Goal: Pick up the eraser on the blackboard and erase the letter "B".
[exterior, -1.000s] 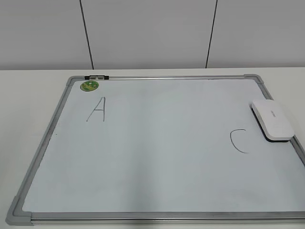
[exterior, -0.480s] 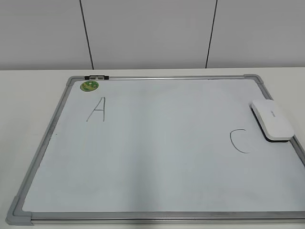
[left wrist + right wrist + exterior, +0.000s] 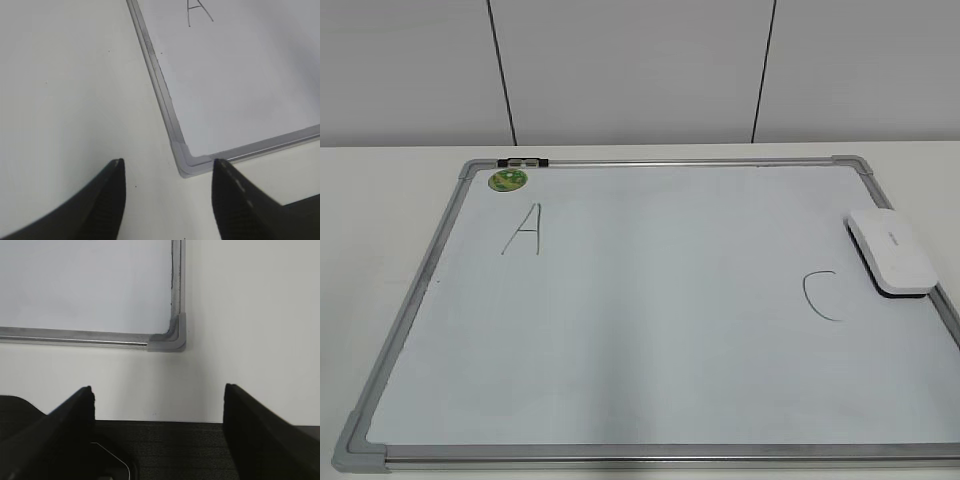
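The blackboard (image 3: 650,380) is a white board in a grey frame, lying flat on the table. The white eraser (image 3: 891,251) rests at the board's right edge, beside a handwritten "C" (image 3: 820,296). An "A" (image 3: 524,230) is at the upper left, and its lower strokes show in the left wrist view (image 3: 199,11). No letter "B" shows between them. My left gripper (image 3: 167,167) is open and empty over the table by the board's near left corner (image 3: 187,162). My right gripper (image 3: 159,390) is open and empty near the board's near right corner (image 3: 172,337). Neither gripper shows in the exterior view.
A round green magnet (image 3: 507,180) and a black clip (image 3: 522,161) sit at the board's top left. The pale table (image 3: 380,220) surrounds the board. A dark surface (image 3: 165,450) lies under my right gripper at the table's front edge.
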You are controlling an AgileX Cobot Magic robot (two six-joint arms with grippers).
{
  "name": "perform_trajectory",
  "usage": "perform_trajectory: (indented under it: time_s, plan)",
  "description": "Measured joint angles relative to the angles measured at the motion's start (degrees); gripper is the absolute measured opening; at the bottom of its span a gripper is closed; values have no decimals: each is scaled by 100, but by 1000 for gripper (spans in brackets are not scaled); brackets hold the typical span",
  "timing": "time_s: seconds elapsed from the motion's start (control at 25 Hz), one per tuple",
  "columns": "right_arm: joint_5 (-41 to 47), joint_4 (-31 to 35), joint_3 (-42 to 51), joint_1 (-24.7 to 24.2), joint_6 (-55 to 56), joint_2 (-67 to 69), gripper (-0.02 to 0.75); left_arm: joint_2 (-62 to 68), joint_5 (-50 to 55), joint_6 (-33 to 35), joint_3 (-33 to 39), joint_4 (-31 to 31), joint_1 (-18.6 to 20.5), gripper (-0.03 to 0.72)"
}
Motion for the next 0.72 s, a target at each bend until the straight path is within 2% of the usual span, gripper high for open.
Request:
perform_trajectory:
  time_s: [0.12,0.32,0.72]
  plan:
    - [0,0,0,0,0,0,592,0,171,0,-51,0,0,407]
    - [0,0,0,0,0,0,592,0,1084,0,-116,128,-14,387]
    - [0,0,0,0,0,0,592,0,1090,0,-46,137,-23,370]
